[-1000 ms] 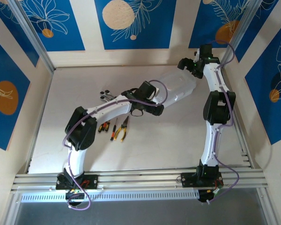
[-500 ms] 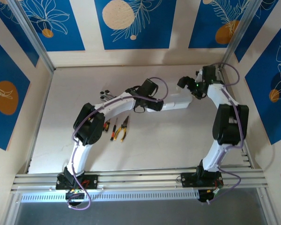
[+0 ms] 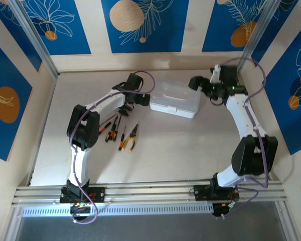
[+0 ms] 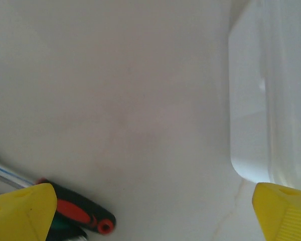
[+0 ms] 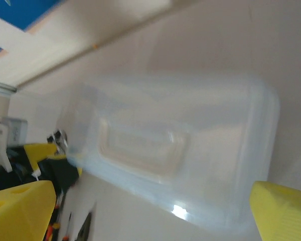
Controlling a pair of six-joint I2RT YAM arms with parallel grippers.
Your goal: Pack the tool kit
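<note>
1. Case (image 3: 174,100): translucent white, rectangular, lying flat on the table (image 3: 200,145) toward its far side, between the two grippers. The lid appears to be down
2. Left gripper (image 3: 143,100): stands just beside the left end of the case, jaws spread to full width, nothing between them
3. Left wrist view: the left gripper (image 4: 150,216) hangs over bare table, with a yellow fingertip (image 4: 22,213) in each lower corner. One corner of the case (image 4: 271,100) lies at the right of the frame, apart from both fingertips
4. Right gripper (image 3: 194,83): near the far right corner of the case, jaws likewise spread wide and empty
5. Right wrist view, blurred: the case (image 5: 165,145) lies ahead of the right gripper (image 5: 150,211), lid uppermost with a recessed panel. There is no contact with the fingertips (image 5: 20,208)
6. Tools outside the case, loose on the table to its near left: pliers (image 3: 133,137) with orange-yellow handles, and screwdrivers (image 3: 121,140) beside them
7. A black-and-red screwdriver handle (image 4: 80,213) lies just beside the left gripper's left fingertip, on the table
</note>
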